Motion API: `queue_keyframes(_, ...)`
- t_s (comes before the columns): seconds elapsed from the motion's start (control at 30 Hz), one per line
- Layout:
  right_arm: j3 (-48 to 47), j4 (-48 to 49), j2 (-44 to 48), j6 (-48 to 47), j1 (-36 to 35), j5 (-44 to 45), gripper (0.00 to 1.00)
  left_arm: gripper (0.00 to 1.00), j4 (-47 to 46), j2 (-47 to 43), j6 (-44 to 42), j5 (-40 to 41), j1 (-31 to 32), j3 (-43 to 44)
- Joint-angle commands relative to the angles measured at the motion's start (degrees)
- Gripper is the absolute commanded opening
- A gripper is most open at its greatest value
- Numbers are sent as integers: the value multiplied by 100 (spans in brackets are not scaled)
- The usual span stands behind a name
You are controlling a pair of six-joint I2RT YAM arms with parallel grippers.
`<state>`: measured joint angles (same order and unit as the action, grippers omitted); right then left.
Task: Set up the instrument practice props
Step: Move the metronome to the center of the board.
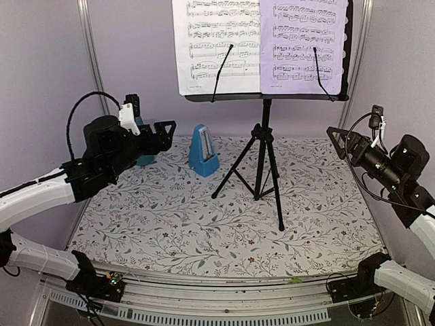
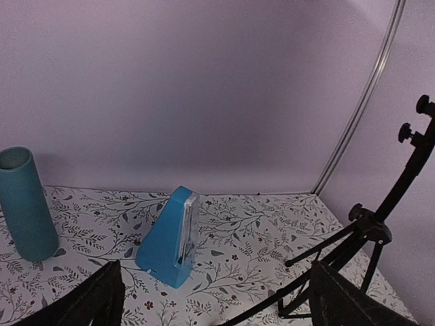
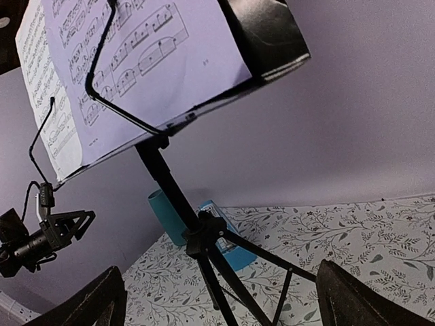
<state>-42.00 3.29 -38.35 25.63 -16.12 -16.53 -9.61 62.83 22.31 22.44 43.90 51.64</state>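
Observation:
The black tripod music stand [image 1: 262,159] stands at the back centre, its tray [image 1: 265,97] raised high. A white sheet-music page [image 1: 217,44] and a lavender page [image 1: 302,44] rest on the tray under wire holders. The small blue pyramid metronome [image 1: 203,151] stands upright on the cloth left of the tripod. It also shows in the left wrist view [image 2: 166,238]. My left gripper [image 1: 165,134] is open and empty, held above the cloth left of the metronome. My right gripper [image 1: 337,139] is open and empty, raised right of the stand, facing it [image 3: 170,190].
A tall teal cup [image 2: 27,204] stands at the back left, just behind my left gripper. The tripod's legs [image 2: 340,251] spread over the floral cloth [image 1: 204,224]. Purple walls and metal posts [image 1: 92,54] close in the back and sides.

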Motion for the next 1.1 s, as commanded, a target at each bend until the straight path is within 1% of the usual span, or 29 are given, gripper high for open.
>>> queue_keyframes(0.0,373,-153,94,-65,-22,274,99,94,125,822,-148,-773,-520,659)
queue_keyframes(0.23,646,-35,104,-122,-27,253,99,93,372,2463,-518,-1746,-1215,2001)
queue_keyframes(0.37,637,-76,77,-212,-23,161,99,90,800,3445,-639,-2179,-1517,2895)
queue_keyframes(0.43,623,-97,82,-241,-24,144,99,90,992,3898,-759,-2196,-1557,3333)
queue_keyframes(0.57,632,-89,31,-251,-22,34,99,89,1567,4835,-879,-1861,-1533,4449)
queue_keyframes(0.67,610,-77,-28,-251,-17,3,99,90,1547,5365,-921,-1663,-1468,4721)
queue_keyframes(0.73,590,-58,-41,-263,-24,-30,99,90,1494,5629,-987,-1701,-1465,4876)
queue_keyframes(0.87,511,-85,-108,-256,-24,-90,99,90,1325,6063,-1247,-2074,-1468,5146)
queue_keyframes(1.07,472,-175,-125,-304,-27,-90,99,89,1502,6622,-1453,-2611,-1516,5624)
